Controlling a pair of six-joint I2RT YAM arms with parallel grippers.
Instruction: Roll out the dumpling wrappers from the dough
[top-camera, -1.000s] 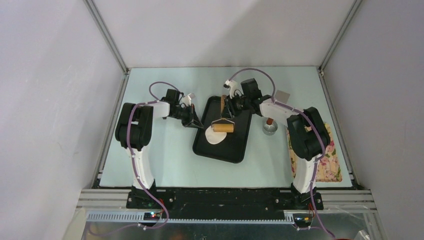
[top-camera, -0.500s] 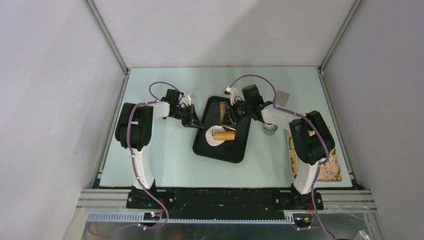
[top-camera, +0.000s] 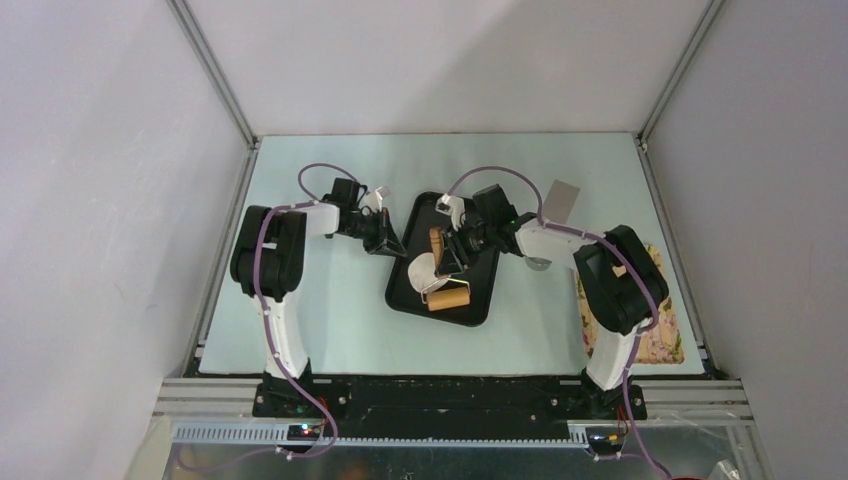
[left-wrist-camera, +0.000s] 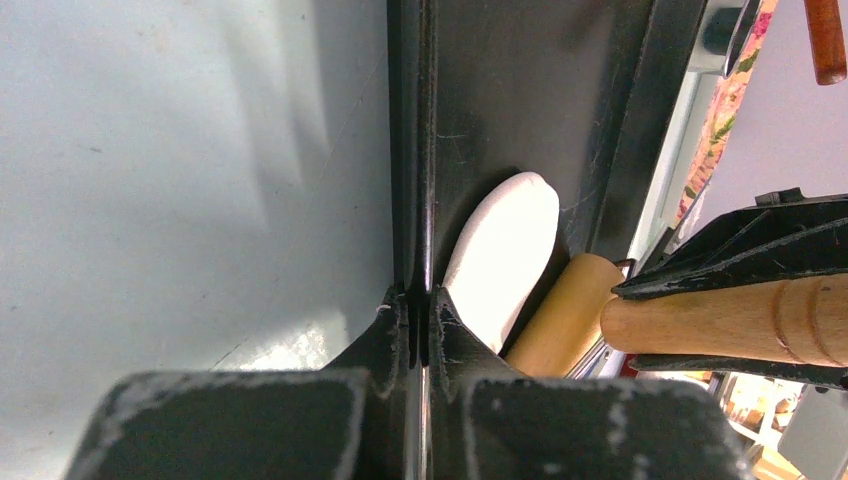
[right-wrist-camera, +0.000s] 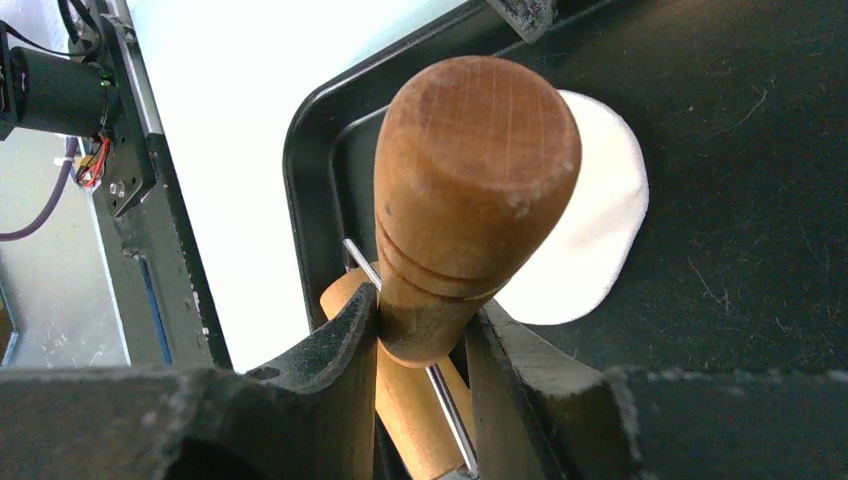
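White dough (top-camera: 422, 268), wooden roller (top-camera: 450, 298): one each.

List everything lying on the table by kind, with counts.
black rectangular tray: 1
flattened white dough disc: 1
wooden rolling pin: 1
round steel cup: 1
grey flat square piece: 1
floral cloth: 1
Total: 6

Top view: even, soft overhead light, weak shadows, sharp overall but small detail is lost. Left wrist: soft grey shadow bands fall across the pale green tabletop (left-wrist-camera: 150, 150), the glossy black plastic tray (left-wrist-camera: 520, 90) shows a dull sheen and scratches, and the left gripper (left-wrist-camera: 420, 305) blurs up close. Right wrist: tabletop blown out near white, flat white dough disc (right-wrist-camera: 600, 230) overexposed, brown wooden rolling-pin handle (right-wrist-camera: 470, 170) sharp, grain visible.
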